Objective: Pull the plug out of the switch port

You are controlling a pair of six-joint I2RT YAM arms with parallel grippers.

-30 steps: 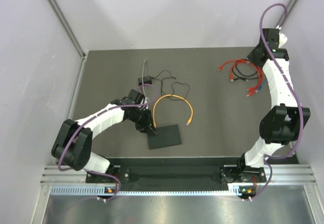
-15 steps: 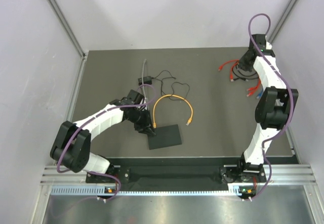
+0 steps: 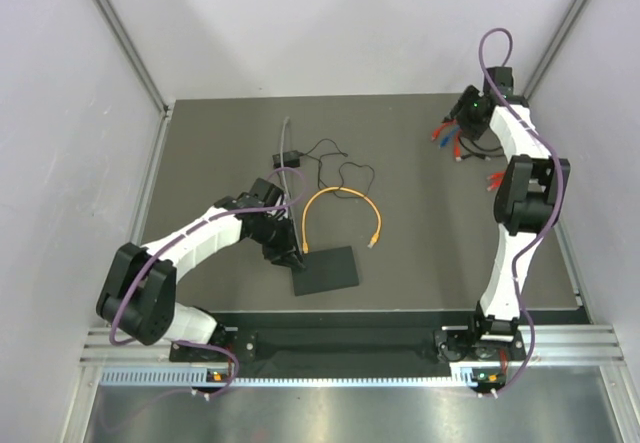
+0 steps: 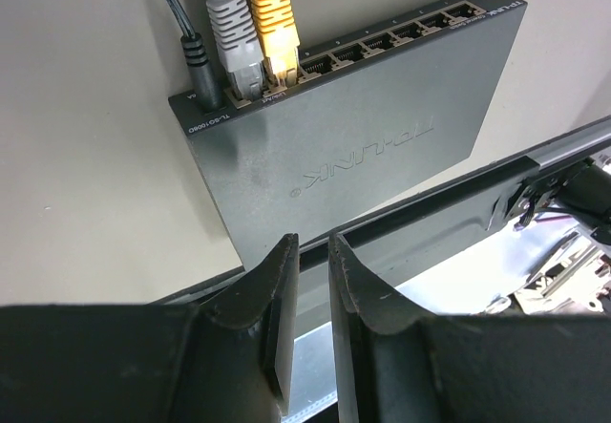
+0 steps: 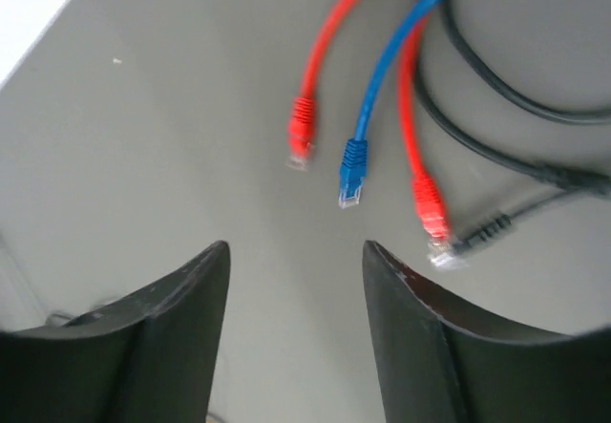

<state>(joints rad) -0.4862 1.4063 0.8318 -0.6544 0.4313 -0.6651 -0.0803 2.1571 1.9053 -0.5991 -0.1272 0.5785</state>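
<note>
Currently the switch lies flat on the dark grey table, near its front edge and left of centre. A yellow plug, a grey plug and a black lead are seated at one end. Pale walls enclose three sides. The left fingers sit at the switch, slightly parted and empty. The right fingers stand wide apart and empty, over loose red and blue cables in the far right corner.

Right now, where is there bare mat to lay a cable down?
Bare: the mat between the yellow cable and the red and blue cables, and between the switch and the right arm. Crowded: the switch's socket edge.
</note>
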